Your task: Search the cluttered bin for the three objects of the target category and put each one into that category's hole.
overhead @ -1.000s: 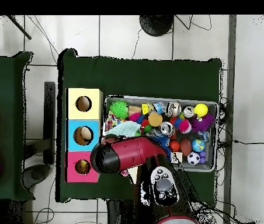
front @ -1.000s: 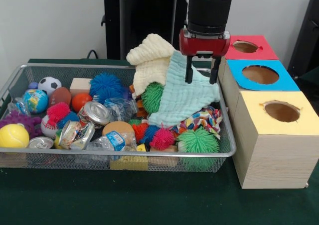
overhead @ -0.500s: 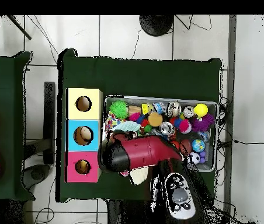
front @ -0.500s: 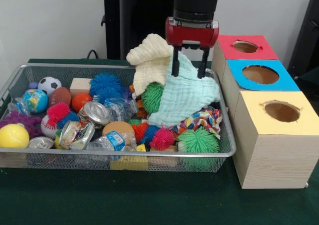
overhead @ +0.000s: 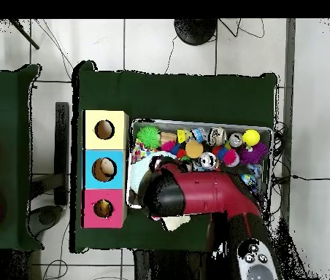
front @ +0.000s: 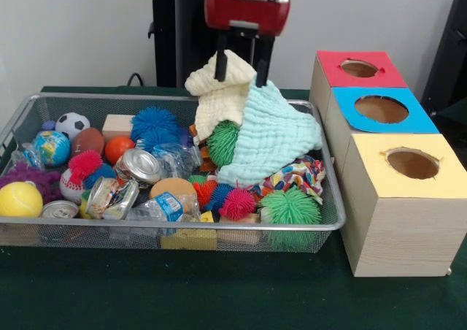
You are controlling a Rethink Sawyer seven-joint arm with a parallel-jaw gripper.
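Above the bin, just right of its middle, the gripper hung open and empty in front of the cream cloth, which lay heaped against the mint cloth, near the 3 holed boxes

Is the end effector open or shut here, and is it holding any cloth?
Open and empty: the end effector shows two separated fingers with a gap between them, hovering in front of the cream cloth, nothing pinched.

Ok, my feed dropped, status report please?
Pincer open, empty, in front of cream cloth. Mint cloth beside it in bin. Holes unobstructed.
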